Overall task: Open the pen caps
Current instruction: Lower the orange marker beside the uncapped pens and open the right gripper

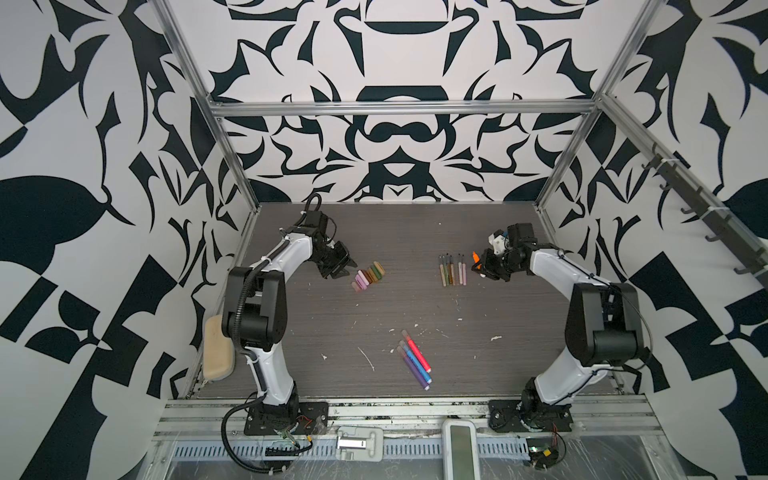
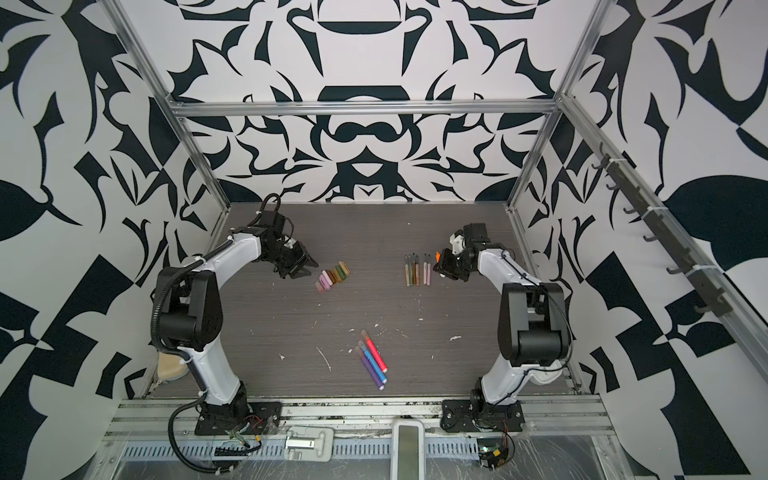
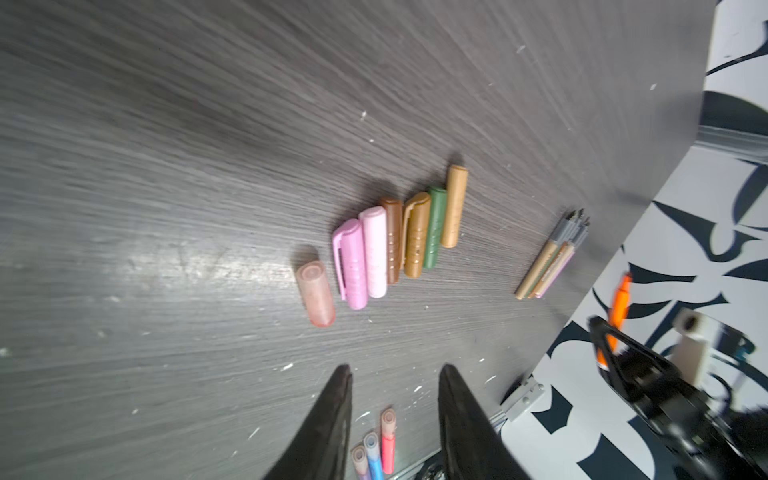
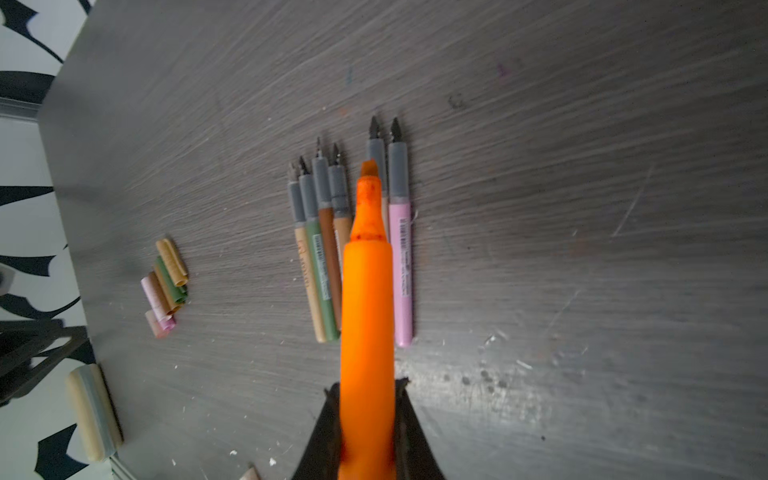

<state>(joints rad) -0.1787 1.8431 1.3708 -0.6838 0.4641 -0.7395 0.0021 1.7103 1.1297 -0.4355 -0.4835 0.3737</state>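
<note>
- Right gripper (image 4: 366, 384) clamps orange pen (image 4: 368, 291), parallel to and just beside the row of bare pens (image 4: 324, 270).
- Left gripper (image 3: 395, 368), jaws apart, empty, sits on that row's far side, near pen caps (image 3: 390, 241).

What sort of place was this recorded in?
Most likely a lab robot test cell: an aluminium frame hung with black-and-white patterned walls, the left arm and right arm bolted to a front rail, and a scuffed grey table.
</note>
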